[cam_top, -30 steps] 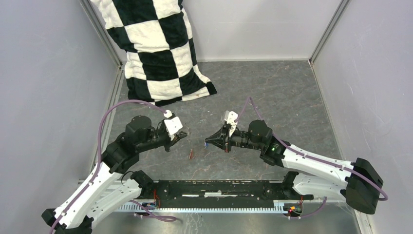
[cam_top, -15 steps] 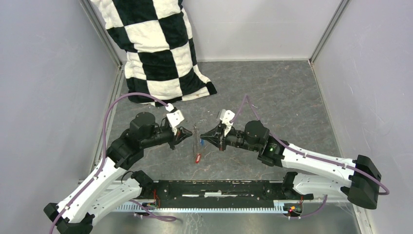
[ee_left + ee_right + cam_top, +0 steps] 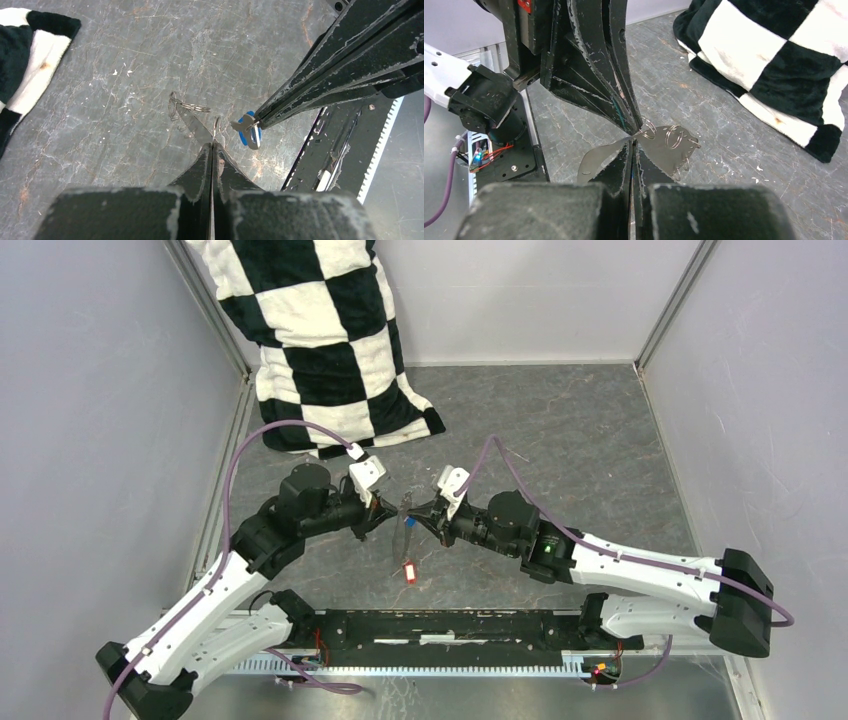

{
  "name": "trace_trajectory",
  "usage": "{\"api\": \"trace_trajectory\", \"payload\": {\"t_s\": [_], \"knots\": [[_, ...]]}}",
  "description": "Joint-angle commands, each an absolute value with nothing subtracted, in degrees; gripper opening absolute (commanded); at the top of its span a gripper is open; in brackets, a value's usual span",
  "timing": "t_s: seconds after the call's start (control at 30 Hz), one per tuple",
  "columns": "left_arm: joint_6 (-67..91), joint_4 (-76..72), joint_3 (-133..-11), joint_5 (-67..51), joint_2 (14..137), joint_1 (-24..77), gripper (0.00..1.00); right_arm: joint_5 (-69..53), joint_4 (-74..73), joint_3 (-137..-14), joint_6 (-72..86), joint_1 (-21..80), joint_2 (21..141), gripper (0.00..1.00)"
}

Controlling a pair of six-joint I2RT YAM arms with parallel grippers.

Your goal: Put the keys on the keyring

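My left gripper [image 3: 388,512] and right gripper [image 3: 425,515] meet tip to tip above the table's near middle. The left gripper [image 3: 212,145] is shut on the keyring [image 3: 216,125], a thin grey metal piece [image 3: 664,150] carrying small wire rings. The right gripper [image 3: 632,142] is shut on the blue key [image 3: 248,131], whose metal part points at the keyring [image 3: 404,506]. The red key [image 3: 408,571] shows just below the grippers; it seems to dangle from a thin link, but I cannot tell whether it touches the table. It is out of both wrist views.
A black-and-white checked pillow [image 3: 320,340] leans in the back left corner. Grey walls close in the table on three sides. The black base rail [image 3: 450,625] of the arms runs along the near edge.
Both grippers have moved toward each other until their tips meet, the keyring now between them. The red key has shifted right and slightly nearer.
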State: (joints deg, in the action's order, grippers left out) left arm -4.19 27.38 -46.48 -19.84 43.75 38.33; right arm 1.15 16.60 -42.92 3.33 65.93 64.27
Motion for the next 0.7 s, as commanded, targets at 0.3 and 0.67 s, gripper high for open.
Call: {"api": "trace_trajectory", "payload": {"t_s": [0.3, 0.67], "knots": [[1.3, 20.9, -48.0, -19.9, 45.7, 38.2, 0.02, 4.4, 25.2, -41.7, 3.2, 66.7, 64.4, 0.00], [2.2, 18.4, -48.7, -20.0, 47.6, 38.3, 0.02, 6.8, 25.4, -40.6, 4.1, 66.6, 63.7, 0.00]]}}
